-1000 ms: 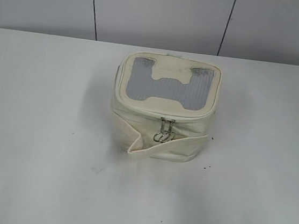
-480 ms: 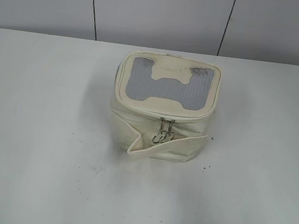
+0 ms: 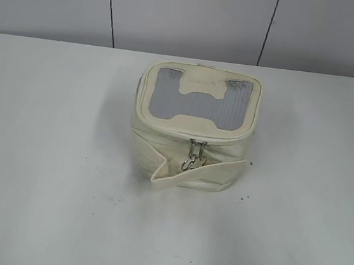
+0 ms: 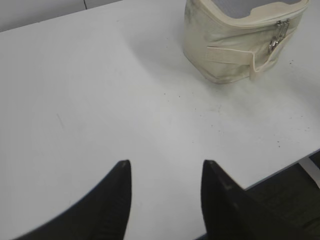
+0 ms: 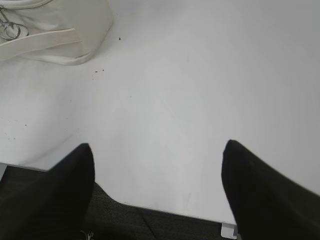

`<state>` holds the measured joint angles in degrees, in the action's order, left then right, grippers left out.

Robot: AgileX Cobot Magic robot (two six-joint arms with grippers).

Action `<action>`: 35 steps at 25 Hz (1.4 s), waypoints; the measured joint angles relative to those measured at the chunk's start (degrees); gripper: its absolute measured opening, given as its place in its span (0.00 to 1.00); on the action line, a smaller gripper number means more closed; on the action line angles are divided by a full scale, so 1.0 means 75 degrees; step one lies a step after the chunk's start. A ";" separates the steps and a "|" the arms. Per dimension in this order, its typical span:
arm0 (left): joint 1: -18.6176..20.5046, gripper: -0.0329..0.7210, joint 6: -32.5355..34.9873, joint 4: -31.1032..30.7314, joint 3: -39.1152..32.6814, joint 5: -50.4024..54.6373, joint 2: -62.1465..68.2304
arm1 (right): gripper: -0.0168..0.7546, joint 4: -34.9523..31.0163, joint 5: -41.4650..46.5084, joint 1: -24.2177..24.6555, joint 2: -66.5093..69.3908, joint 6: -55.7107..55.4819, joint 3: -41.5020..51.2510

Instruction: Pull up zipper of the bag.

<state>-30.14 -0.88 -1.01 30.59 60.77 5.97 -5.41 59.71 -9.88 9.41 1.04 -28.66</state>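
The cream-white boxy bag [image 3: 194, 125] stands on the white table, cream top panel with a grey mesh H-shaped patch facing up. Its zipper [image 3: 193, 134] runs round the top rim; two silver ring pulls [image 3: 195, 155] hang together at the front above the wide strap [image 3: 198, 173]. The bag also shows in the left wrist view [image 4: 240, 42] at top right and in the right wrist view [image 5: 50, 30] at top left. My left gripper [image 4: 165, 167] is open and empty, far from the bag. My right gripper [image 5: 157, 150] is open wide and empty over the table's front edge. Neither gripper shows in the exterior view.
The white table [image 3: 46, 156] has small dark specks near the bag. Its front edge [image 5: 165, 212] shows in the right wrist view with dark floor below, and its corner edge [image 4: 285, 167] shows in the left wrist view. A grey panelled wall [image 3: 190, 16] stands behind.
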 joint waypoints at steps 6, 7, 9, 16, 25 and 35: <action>0.0694 0.51 0.0000 0.0015 0.0000 0.0000 0.0000 | 0.79 -0.0055 0.0000 0.0727 -0.0018 0.0000 0.0000; 0.0974 0.51 0.0000 0.0015 0.0000 0.0000 0.0000 | 0.79 -0.0055 0.0000 0.0929 -0.0018 0.0000 0.0000; 0.1719 0.51 0.0000 0.0015 0.0000 0.0000 0.0000 | 0.79 -0.0055 0.0000 0.1218 -0.0040 0.0000 0.0000; 0.3685 0.51 0.0000 0.0015 0.0000 0.0000 -0.0583 | 0.79 -0.0058 0.0000 0.1430 -0.0889 0.0008 0.0000; 0.3974 0.51 0.0000 0.0024 0.0000 0.0003 -0.0840 | 0.79 -0.0095 -0.0002 0.1430 -0.1318 0.0008 0.0000; 0.3974 0.51 0.0000 0.0024 0.0000 0.0003 -0.0840 | 0.79 -0.0099 -0.0002 0.1430 -0.1318 0.0008 0.0000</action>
<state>-0.34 -0.88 -0.83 30.59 60.79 -0.33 -6.15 59.70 0.84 -0.48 1.10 -28.66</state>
